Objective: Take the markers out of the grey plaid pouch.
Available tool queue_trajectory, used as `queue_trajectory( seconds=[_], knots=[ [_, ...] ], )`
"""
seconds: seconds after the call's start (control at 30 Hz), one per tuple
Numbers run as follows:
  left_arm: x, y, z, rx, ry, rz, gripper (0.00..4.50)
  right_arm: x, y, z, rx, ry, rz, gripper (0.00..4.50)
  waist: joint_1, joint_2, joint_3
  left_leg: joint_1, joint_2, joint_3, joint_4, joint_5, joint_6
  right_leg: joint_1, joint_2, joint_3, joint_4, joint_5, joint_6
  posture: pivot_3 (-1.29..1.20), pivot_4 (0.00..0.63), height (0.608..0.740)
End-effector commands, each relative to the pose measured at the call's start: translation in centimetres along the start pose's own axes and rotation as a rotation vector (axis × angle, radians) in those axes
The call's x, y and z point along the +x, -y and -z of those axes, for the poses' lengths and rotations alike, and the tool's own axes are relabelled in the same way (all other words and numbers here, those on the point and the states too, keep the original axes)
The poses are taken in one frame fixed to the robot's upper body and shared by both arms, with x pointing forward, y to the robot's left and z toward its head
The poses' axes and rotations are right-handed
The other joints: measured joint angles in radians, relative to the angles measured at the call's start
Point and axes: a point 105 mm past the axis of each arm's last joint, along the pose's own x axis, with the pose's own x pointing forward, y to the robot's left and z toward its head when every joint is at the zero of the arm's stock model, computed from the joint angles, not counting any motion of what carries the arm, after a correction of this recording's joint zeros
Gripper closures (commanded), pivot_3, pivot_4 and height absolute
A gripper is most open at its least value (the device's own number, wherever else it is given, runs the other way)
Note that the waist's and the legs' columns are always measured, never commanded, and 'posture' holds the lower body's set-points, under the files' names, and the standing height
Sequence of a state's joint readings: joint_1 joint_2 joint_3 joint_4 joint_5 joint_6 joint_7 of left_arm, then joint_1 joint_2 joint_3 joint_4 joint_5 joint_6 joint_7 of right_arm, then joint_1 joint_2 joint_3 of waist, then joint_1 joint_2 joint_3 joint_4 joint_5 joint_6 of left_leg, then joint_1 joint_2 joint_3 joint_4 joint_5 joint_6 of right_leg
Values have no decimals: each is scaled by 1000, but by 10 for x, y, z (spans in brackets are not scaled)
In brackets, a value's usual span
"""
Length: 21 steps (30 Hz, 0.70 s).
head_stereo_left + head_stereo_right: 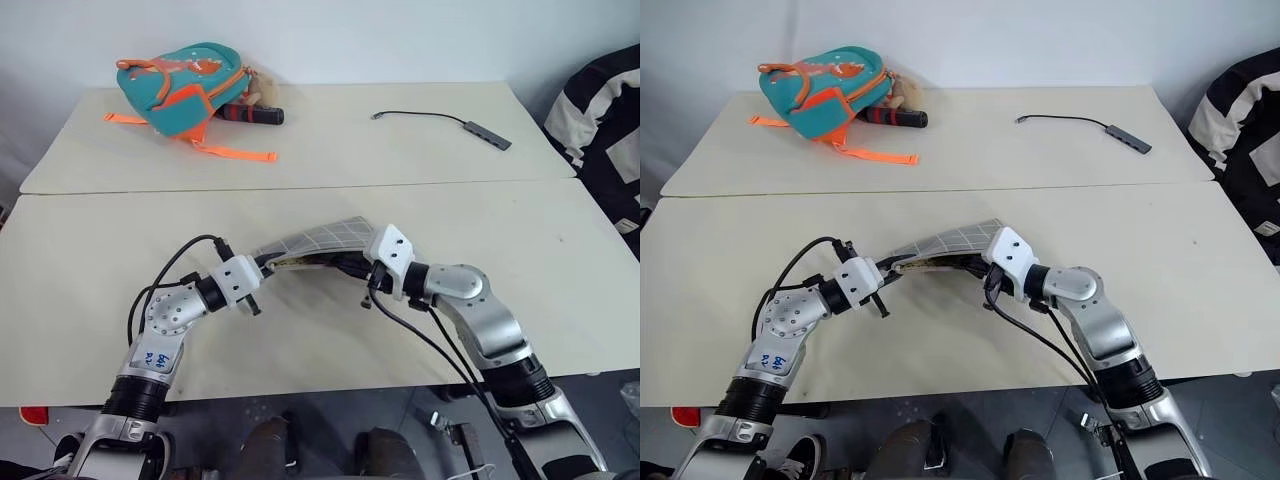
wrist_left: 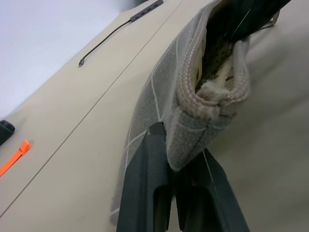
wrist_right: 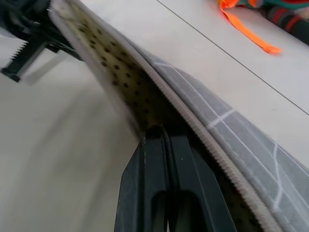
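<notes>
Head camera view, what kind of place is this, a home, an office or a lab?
Probably a lab or office test space: two plain pale tables pushed together against a bare white wall, with a cable adapter lying loose.

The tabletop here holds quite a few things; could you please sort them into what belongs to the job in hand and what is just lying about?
Belongs to the job:
- flat grey plaid fabric pouch, held up between both grippers
- left gripper, shut on one end
- right gripper, shut at the open mouth

Just lying about:
- teal-and-orange backpack
- red-and-black cylinder beside it
- grey cable adapter
</notes>
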<state>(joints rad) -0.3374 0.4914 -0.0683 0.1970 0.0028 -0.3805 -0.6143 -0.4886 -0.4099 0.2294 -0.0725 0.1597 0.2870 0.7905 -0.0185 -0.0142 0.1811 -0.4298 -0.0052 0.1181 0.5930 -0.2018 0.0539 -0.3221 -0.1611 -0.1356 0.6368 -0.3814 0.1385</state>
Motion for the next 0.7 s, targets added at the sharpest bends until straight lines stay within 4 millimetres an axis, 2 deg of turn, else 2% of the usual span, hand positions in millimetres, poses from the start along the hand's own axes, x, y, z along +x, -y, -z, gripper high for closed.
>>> queue_trajectory(
  seconds=[0.03,0.13,0.2,0.27,0.33,0.43,0.57,0.67,0.7],
  knots=[
    [2,-2,-14,50,41,17,4500,1,8,-15,-66,43,34,4460,-1,0,0,0,0,0,0,0,0,0,0,0,0,0,0,0,150,740],
    [4,-3,-18,42,55,26,4500,2,12,-11,-117,17,65,4460,0,0,0,0,0,0,0,0,0,0,0,0,0,0,0,0,150,740],
    [7,-1,-22,23,66,45,4500,4,15,-4,-343,-72,91,4460,0,0,0,0,0,0,0,0,0,0,0,0,0,0,0,0,150,740],
    [10,0,-25,14,74,56,4500,5,32,1,-561,-174,210,4460,-1,0,0,0,0,0,0,0,0,0,0,0,0,0,0,0,150,740],
    [14,0,-26,30,65,57,4500,7,36,-1,-813,-226,247,4460,-5,0,0,0,0,0,0,0,-1,-1,0,1,0,0,0,0,150,740],
    [17,1,-29,21,77,60,4500,13,21,13,-885,-262,194,4460,-7,0,0,0,0,0,0,1,-1,-1,1,1,0,0,0,0,150,740],
    [18,3,-31,15,83,74,4500,15,24,9,-807,-249,237,4460,-9,0,0,0,1,0,0,1,-2,0,3,1,0,0,0,0,150,740],
    [17,3,-30,14,79,71,4500,12,32,6,-775,-257,259,3902,-9,0,0,0,1,0,0,1,-2,1,4,2,0,0,0,0,150,740],
    [17,3,-30,13,77,70,4500,11,34,6,-783,-262,264,3578,-8,0,0,0,1,0,0,1,-2,1,4,2,0,0,0,0,150,740]
  ],
)
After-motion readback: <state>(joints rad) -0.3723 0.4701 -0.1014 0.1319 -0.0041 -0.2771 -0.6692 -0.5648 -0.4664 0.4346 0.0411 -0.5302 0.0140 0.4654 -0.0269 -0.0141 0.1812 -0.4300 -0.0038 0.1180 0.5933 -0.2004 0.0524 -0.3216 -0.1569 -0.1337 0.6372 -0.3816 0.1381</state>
